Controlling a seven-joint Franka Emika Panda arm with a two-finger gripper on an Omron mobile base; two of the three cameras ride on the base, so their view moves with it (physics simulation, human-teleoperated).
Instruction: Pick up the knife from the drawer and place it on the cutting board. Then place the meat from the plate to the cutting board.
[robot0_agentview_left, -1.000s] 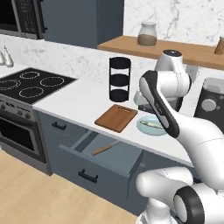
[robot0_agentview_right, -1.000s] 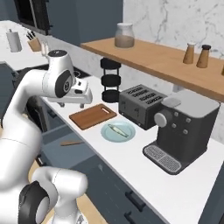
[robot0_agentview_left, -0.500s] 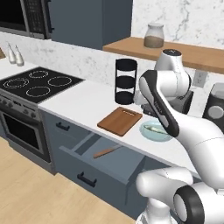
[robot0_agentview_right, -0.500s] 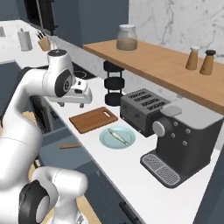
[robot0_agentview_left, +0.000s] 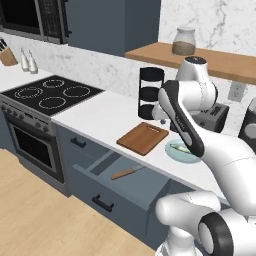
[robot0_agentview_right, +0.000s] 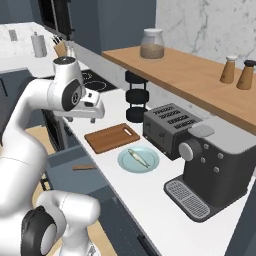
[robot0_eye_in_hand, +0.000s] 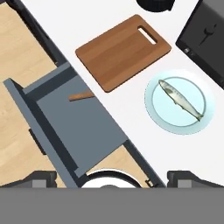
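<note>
The drawer (robot0_eye_in_hand: 65, 127) stands pulled open below the counter. In it lies the knife (robot0_eye_in_hand: 82, 96); its brown handle shows and its blade is hidden under the counter edge. From the left base it appears whole as the knife (robot0_agentview_left: 128, 172) in the drawer (robot0_agentview_left: 117, 182). The cutting board (robot0_eye_in_hand: 124, 51) lies bare on the white counter, slot handle towards the wall. Beside it the plate (robot0_eye_in_hand: 180, 101) carries the meat (robot0_eye_in_hand: 180, 99). My gripper (robot0_eye_in_hand: 114, 175) is open, high above the counter, looking down; it hangs over the open drawer as the gripper (robot0_agentview_right: 87, 119).
A dark toaster (robot0_agentview_right: 170, 130) and a coffee machine (robot0_agentview_right: 220, 167) stand right of the plate. A black stacked holder (robot0_agentview_left: 151, 92) is behind the board. The stove (robot0_agentview_left: 50, 95) lies to the left. A wooden shelf (robot0_agentview_right: 190, 75) overhangs the counter.
The whole picture has shifted in both base views, so the base has driven along the counter. Knife, board and plate keep their places relative to each other.
</note>
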